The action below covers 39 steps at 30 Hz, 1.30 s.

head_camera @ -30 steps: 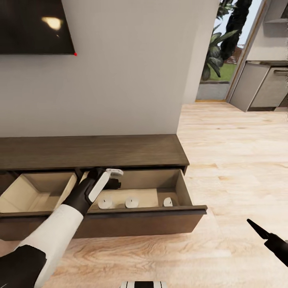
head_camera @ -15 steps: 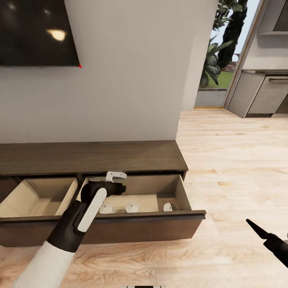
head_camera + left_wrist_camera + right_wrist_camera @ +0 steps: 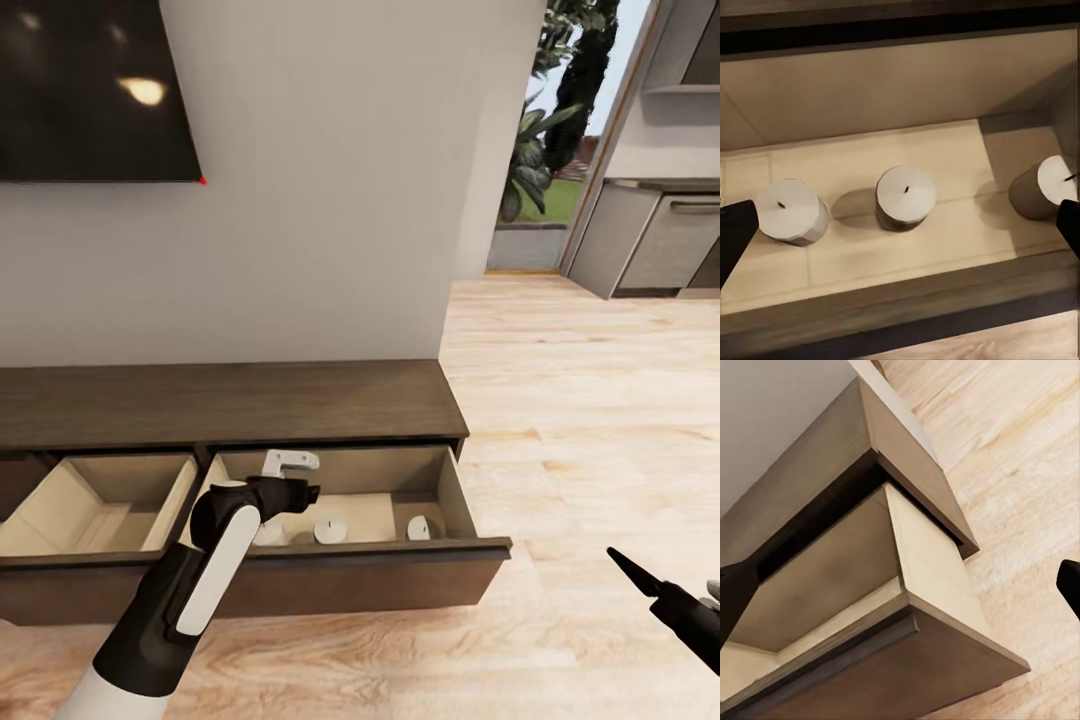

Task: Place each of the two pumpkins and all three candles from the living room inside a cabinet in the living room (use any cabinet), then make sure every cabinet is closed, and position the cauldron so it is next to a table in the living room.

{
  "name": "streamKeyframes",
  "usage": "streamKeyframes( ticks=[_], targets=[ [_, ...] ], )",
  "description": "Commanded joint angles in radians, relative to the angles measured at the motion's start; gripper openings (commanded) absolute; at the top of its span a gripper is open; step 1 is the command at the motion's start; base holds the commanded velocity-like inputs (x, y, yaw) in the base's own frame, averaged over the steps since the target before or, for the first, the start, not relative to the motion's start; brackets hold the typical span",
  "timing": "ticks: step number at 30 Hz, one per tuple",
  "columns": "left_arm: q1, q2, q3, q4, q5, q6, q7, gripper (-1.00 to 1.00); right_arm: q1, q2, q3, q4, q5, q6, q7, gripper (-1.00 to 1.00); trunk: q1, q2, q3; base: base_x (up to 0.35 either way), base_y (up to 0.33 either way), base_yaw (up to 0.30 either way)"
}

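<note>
The long dark-brown cabinet (image 3: 230, 400) has two drawers pulled out. Three beige-grey candles stand in a row in the right drawer (image 3: 440, 490): one (image 3: 791, 211), the middle one (image 3: 905, 197) and one (image 3: 1046, 187) near the drawer's side wall. My left gripper (image 3: 300, 480) hovers over that drawer, open and empty, its dark fingertips (image 3: 735, 232) wide apart above the candles. Low at the right, over the floor, my right gripper (image 3: 650, 585) is open and empty and faces the drawer's corner (image 3: 937, 585). The pumpkins, cauldron and table are out of view.
The left drawer (image 3: 100, 500) stands open with a bare pale interior. A dark screen (image 3: 90, 90) hangs on the wall above the cabinet. Wood floor (image 3: 600, 420) stretches right toward a doorway with plants (image 3: 540, 150) and grey kitchen units (image 3: 660, 240).
The head view has tilted up a little. My left arm has drawn back slightly, its gripper now lower over the right drawer. The candles and the right gripper stay as before.
</note>
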Motion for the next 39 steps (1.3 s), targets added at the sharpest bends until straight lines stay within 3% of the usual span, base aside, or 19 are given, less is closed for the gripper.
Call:
streamKeyframes(
  ticks=[1,13,14,21,31,39],
  targets=[
    [0.0,0.0,-0.001,-0.001,0.01,0.002,0.01,1.0,-0.001,0.0,0.0,0.0,-0.003,0.007,0.002,1.0,-0.004,0.007,0.002,0.0,0.0,0.0],
    [0.001,0.0,0.001,-0.002,0.009,0.002,0.01,1.0,-0.001,0.009,0.007,-0.003,-0.016,0.021,0.002,1.0,-0.05,0.091,0.04,0.0,0.0,0.0],
    [0.001,0.0,0.003,-0.002,0.009,0.002,0.01,1.0,-0.001,0.008,0.029,-0.003,-0.016,0.039,0.002,1.0,-0.054,0.098,0.043,0.0,0.0,0.0],
    [0.001,0.0,0.003,-0.002,0.009,0.002,0.01,1.0,-0.001,0.01,0.05,-0.004,-0.016,0.045,0.002,1.0,-0.081,0.147,0.065,-0.024,0.0,0.0],
    [0.001,0.0,0.001,-0.002,0.008,0.002,0.02,1.0,-0.001,0.011,0.054,-0.002,-0.006,0.04,-0.004,1.0,-0.119,0.217,0.096,-0.276,0.0,0.0],
    [0.001,0.0,0.0,-0.002,0.008,0.002,0.1,1.0,-0.001,0.011,0.083,-0.001,0.0,0.037,-0.012,1.0,-0.15,0.273,0.121,-0.341,0.0,0.0]
  ],
)
